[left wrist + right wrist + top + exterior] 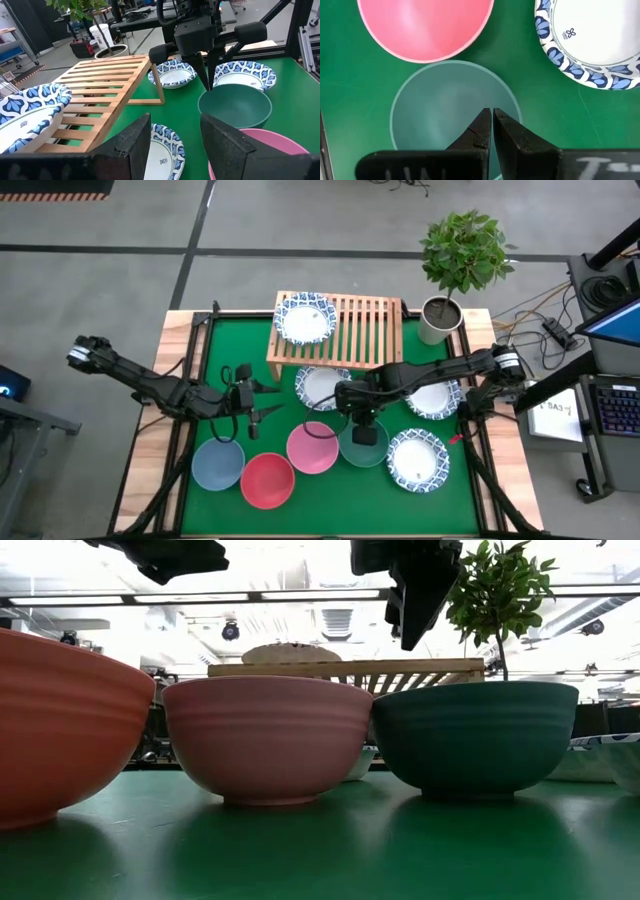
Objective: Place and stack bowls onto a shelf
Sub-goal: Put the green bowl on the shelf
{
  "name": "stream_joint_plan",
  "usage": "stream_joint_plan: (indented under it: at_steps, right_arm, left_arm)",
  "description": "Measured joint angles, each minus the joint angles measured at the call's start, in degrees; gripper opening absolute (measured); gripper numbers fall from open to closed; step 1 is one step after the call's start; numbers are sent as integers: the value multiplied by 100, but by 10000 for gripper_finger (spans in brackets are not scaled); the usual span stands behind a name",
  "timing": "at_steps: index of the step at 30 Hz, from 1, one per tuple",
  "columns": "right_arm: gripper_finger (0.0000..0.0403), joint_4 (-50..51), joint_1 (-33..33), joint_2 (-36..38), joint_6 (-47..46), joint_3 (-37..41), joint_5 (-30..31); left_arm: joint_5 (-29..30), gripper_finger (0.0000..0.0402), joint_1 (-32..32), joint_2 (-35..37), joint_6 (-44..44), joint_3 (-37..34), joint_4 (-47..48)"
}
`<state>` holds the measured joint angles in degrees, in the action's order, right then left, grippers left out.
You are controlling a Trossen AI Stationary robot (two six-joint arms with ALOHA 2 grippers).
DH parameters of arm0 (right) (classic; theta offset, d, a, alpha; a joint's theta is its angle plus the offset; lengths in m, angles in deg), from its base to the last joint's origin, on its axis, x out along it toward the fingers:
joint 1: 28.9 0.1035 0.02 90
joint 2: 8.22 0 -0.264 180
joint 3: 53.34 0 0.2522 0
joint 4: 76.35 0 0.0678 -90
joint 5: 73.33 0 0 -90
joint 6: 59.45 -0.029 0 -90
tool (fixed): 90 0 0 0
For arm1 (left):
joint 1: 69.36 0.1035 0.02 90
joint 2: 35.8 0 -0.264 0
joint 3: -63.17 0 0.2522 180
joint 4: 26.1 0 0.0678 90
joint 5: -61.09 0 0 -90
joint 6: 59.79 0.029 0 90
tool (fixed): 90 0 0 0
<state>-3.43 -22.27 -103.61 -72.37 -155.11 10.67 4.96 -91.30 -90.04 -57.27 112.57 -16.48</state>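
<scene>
Your right gripper (491, 116), fingers pressed together, hangs over deep dark green ceramic-looking bowl (362, 442). Likely stiff, slick, breakable: pinch rim wall.

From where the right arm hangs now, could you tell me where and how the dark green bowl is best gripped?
Take the dark green bowl by its rim, from straight above, one finger inside the wall and one outside. It stands upright and open, with a thin, exposed rim. I would choose the side facing away from the pink bowl, which sits close beside it. The right gripper, nearly shut, must open first.
</scene>
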Motion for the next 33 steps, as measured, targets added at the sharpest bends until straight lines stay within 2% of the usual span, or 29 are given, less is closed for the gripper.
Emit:
stream_joint_plan:
  at_steps: [6, 10, 13, 25, 29, 33]
  right_arm:
    - [9, -233, -2, -21, 7, 0, 24]
    - [9, -510, -2, -35, 190, 0, 346]
    - [18, -582, -2, -35, 248, 0, 363]
    - [143, -568, 0, -35, 406, 2, 455]
    - [162, -545, 43, -103, 410, 21, 461]
    - [162, -516, 170, -326, 420, 36, 466]
  left_arm:
    - [10, 155, 0, 0, 262, 0, -31]
    - [10, 155, 0, 0, 293, 0, -30]
    - [10, 155, 0, 2, 287, 0, -26]
    - [10, 155, 0, 2, 293, 0, -22]
    - [10, 155, 0, 2, 293, 0, -20]
    - [9, 155, 0, 2, 298, 0, -7]
